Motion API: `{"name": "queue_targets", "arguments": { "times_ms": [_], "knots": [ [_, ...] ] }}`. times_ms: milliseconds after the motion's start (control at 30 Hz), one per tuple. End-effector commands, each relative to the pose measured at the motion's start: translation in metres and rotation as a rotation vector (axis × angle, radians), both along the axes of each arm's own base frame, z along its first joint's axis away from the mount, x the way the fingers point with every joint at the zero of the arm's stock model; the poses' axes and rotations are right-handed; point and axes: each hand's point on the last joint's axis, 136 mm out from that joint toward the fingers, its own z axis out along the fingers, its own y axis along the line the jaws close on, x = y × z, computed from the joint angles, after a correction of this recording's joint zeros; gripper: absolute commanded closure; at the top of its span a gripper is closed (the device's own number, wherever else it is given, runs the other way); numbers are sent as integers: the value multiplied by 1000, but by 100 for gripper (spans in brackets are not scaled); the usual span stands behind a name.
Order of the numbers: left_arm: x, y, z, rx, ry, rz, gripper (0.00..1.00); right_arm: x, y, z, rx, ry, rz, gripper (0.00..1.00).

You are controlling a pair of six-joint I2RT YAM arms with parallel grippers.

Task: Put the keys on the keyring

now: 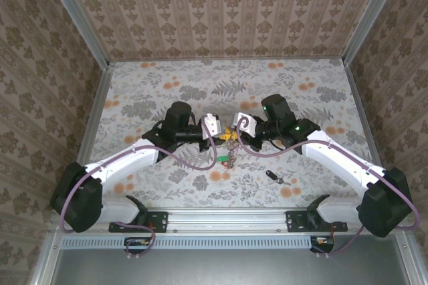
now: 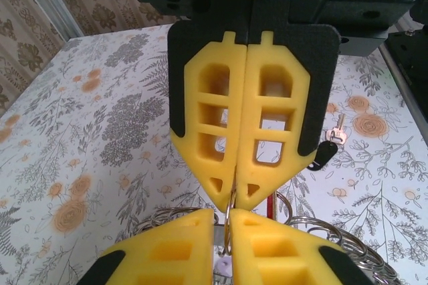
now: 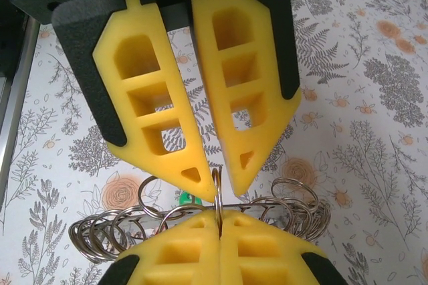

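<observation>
Seen from above, the left claw (image 1: 223, 136) and right claw (image 1: 235, 136) meet tip to tip over the floral table (image 1: 147, 84). The keyring (image 1: 229, 156) sits just nearer the bases, with a green key (image 1: 221, 161) beside it and a black key (image 1: 272, 176) well apart. Both grips are too small to judge here. In the left wrist view, the left claw (image 2: 223, 221), cut off at the bottom edge, is open by a narrow slit around a wire loop, and the right claw (image 2: 239, 198) is pressed closed. In the right wrist view, the right claw (image 3: 219, 221) pinches one thin loop of the keyring (image 3: 287, 208). The left claw (image 3: 219, 181) flanks that loop, but whether it touches is unclear.
</observation>
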Motion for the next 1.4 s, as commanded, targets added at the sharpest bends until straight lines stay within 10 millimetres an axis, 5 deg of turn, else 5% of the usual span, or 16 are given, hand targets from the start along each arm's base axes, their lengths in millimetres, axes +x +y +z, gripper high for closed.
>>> {"name": "queue_targets", "arguments": {
  "times_ms": [0,367,533,1233,1367],
  "knots": [
    [-4,-1,11,-18,-39,-22,88,-2,5,14,20,-32,34,100],
    [-6,-3,3,31,-15,-48,88,-5,8,22,64,-47,45,100],
    [-6,-6,6,20,-19,-58,96,-5,9,22,70,-42,43,100],
    [-5,-12,-2,69,9,-73,89,-9,9,27,95,-57,53,100],
    [-4,-12,-3,75,6,-70,99,-8,9,28,95,-61,53,100]
  ]
}}
